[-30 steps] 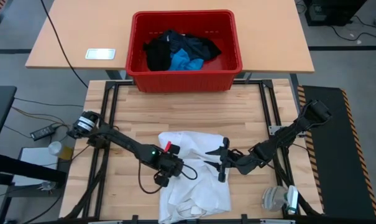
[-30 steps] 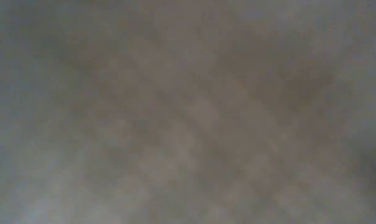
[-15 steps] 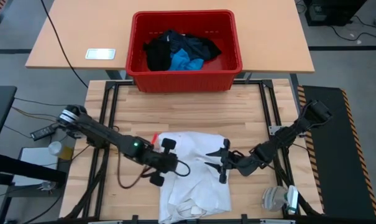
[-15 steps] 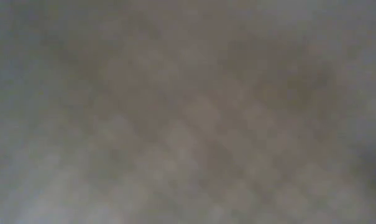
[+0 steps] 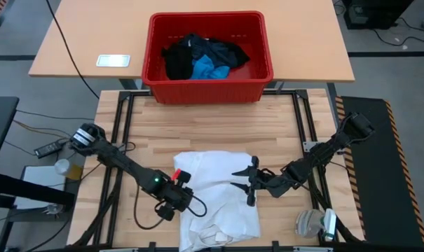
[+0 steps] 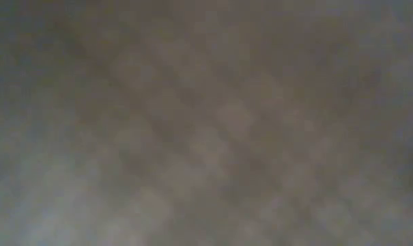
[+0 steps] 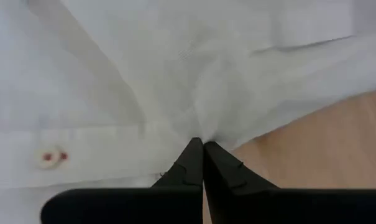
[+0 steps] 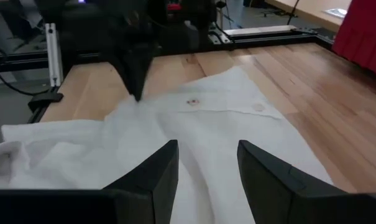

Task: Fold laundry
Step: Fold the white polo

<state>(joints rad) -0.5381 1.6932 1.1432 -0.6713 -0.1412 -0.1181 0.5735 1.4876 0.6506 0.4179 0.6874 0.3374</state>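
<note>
One white shirt [image 5: 219, 189] lies on the slatted wooden table [image 5: 212, 129], left jaws pinching it, right jaws spread.

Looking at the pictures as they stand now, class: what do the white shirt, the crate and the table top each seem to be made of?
White shirt: thin woven cloth, matte; it creases and bunches where the left gripper's fingers pinch it.
Crate: likely moulded plastic, red, slightly glossy, with ribbed walls.
Table top: wood, pale planks with visible grain and joints, probably sealed.
</note>
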